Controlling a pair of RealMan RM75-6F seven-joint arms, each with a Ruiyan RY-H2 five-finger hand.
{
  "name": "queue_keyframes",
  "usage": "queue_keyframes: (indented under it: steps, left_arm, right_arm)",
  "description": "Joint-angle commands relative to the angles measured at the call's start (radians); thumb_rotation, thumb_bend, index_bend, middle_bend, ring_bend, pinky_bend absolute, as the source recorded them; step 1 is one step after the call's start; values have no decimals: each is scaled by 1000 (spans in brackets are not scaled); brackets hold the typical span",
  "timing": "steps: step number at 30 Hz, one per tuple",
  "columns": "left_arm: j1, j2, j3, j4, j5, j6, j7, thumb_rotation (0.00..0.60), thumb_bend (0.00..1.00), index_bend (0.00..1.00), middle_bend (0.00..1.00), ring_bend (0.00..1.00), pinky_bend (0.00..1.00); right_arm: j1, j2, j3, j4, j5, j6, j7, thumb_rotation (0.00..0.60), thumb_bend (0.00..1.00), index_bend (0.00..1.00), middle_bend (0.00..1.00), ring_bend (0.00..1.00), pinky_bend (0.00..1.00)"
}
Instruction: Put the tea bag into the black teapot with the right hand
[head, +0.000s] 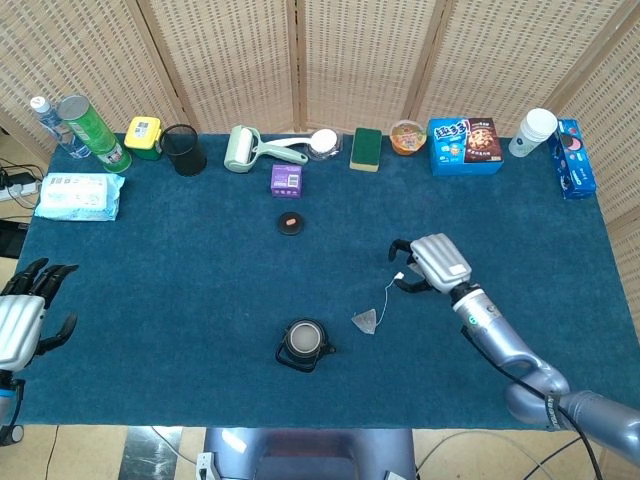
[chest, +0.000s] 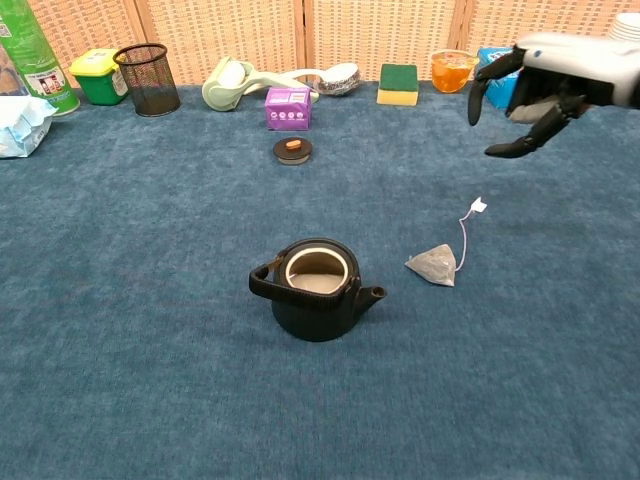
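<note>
A grey pyramid tea bag (head: 365, 321) (chest: 433, 264) lies on the blue cloth, its white string running up to a small paper tag (head: 399, 277) (chest: 478, 205). The black teapot (head: 303, 344) (chest: 316, 290) stands lidless to the left of the bag, spout toward it. My right hand (head: 430, 265) (chest: 530, 92) hovers partly open above the tag, fingers curled and nearly level, holding nothing. At the table's left edge my left hand (head: 25, 315) is open and shows only in the head view.
The teapot's lid (head: 291, 223) (chest: 293, 149) lies behind the pot, near a purple box (head: 286, 179) (chest: 287, 107). Along the back edge stand a mesh cup (head: 184, 149), a lint roller (head: 243, 150), a sponge (head: 366, 149), a biscuit box (head: 465, 146) and paper cups (head: 533, 132).
</note>
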Motion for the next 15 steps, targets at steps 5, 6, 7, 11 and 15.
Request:
queue_keyframes:
  steps: [5,6,7,11,15]
  left_arm:
    - [-18,6,-6,-9,-15,-17,16,600,450,157,193,84,144]
    - [-20,7,-7,-10,-17,-19,17,600,450,157,193,84,144]
    - [-22,8,-7,-11,-19,-20,18,600,450,158,193,84,144]
    - [-25,7,-6,-14,-21,-23,20,600,450,158,193,84,144]
    - [-29,5,-3,-13,-24,-27,20,600,451,157,193,84,144]
  right_arm:
    - [59,-67,-16,110,10,-56,19,600,333,513,1000,1000,1000]
    - [63,-73,-20,120,10,-58,20,600,333,516,1000,1000,1000]
    - [69,-83,-24,136,10,-63,16,600,333,518,1000,1000,1000]
    - [81,-106,-32,173,14,-68,11,600,332,525,1000,1000,1000]
    - [97,-135,-44,220,20,-87,1,600,344,532,1000,1000,1000]
